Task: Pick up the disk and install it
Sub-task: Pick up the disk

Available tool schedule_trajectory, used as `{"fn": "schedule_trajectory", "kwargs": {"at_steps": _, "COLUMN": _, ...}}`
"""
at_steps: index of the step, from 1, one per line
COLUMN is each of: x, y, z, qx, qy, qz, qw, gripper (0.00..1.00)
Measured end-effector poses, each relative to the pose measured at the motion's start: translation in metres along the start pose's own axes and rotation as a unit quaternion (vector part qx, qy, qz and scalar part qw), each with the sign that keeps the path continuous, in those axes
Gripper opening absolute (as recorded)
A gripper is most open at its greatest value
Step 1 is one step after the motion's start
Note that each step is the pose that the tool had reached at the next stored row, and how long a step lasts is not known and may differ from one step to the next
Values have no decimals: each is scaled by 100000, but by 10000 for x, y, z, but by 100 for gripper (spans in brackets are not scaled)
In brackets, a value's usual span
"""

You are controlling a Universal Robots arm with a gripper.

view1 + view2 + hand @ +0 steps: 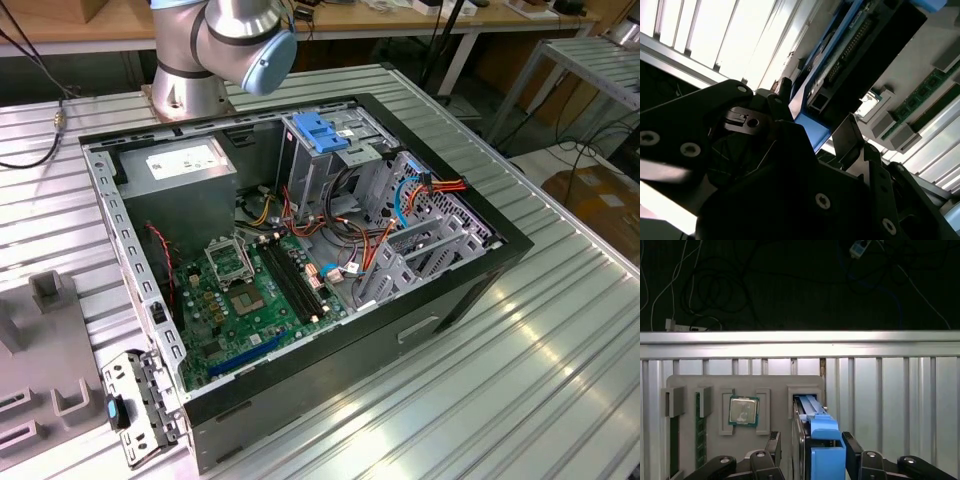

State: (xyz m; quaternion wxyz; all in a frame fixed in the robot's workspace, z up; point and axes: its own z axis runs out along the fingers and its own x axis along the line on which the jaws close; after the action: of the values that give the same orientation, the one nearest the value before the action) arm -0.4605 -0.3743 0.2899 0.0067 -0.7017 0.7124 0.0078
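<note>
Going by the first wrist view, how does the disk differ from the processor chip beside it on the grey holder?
The disk stands on edge in its slot; the processor chip lies flat in its recess. The disk wears a blue carrier; the processor chip is bare metal with a green rim. Both sit in the grey holder.

Silver-grey tubular arm with light-blue joint cap. Matte black hand of angular plates, fastened by silver screw heads.
</note>
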Motion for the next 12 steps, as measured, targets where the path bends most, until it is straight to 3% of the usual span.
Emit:
{"fn": "schedule_trajectory", "kwargs": {"at_steps": 5, "x": -23, "y": 2, "z": 20, "qx": -1, "qy": -132, "qz": -9, "qw": 100000, "gripper": 60}}
{"fn": "schedule_trajectory", "kwargs": {"at_steps": 12, "x": -31, "y": 7, "z": -34, "qx": 43, "qy": -134, "qz": 11, "qw": 100000, "gripper": 60}}
